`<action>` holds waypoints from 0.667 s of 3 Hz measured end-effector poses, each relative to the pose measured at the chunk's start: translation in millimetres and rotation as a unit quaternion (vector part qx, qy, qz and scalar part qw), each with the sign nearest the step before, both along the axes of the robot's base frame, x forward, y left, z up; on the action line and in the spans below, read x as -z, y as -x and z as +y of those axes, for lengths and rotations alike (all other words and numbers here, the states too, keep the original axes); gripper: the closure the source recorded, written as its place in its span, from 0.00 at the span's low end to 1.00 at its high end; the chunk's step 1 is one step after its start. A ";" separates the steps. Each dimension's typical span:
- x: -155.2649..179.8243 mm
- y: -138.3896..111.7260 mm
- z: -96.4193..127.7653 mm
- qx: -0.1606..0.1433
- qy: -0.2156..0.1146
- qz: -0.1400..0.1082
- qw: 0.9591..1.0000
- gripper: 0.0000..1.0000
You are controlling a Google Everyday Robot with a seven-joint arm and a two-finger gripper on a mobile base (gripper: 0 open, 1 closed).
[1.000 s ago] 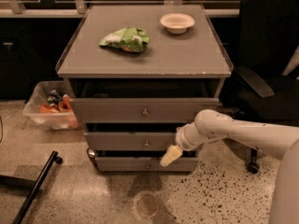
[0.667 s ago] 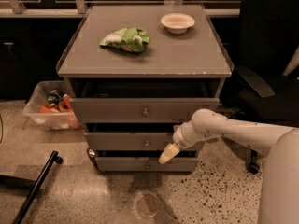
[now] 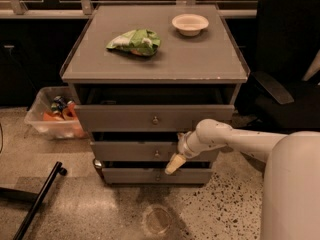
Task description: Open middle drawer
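Steadily leftward with the gripper point(image 3: 172, 165), now just beside the middle drawer point(image 3: 125, 151) knob point(image 3: 157, 154), at its four o'clock; cannot tell how open, but not gripping; pull apparently not begun.

Lower centre: the gripper point(image 3: 173, 164) sits before the middle drawer point(image 3: 130, 151), whose right end we lose behind the arm point(image 3: 240, 138). The arm leaves the lower right edge and the chair point(image 3: 285, 49) the right edge. We cannot identify the contents of the bin point(image 3: 36, 119).
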State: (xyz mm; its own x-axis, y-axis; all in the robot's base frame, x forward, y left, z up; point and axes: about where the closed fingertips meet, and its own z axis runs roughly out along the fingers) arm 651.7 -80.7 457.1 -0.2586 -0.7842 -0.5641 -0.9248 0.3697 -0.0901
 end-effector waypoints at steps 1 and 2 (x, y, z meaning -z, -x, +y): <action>14.6 -7.8 7.9 -0.006 -0.005 -0.018 1.000 0.00; 27.7 -15.7 16.0 0.001 -0.009 -0.038 0.999 0.00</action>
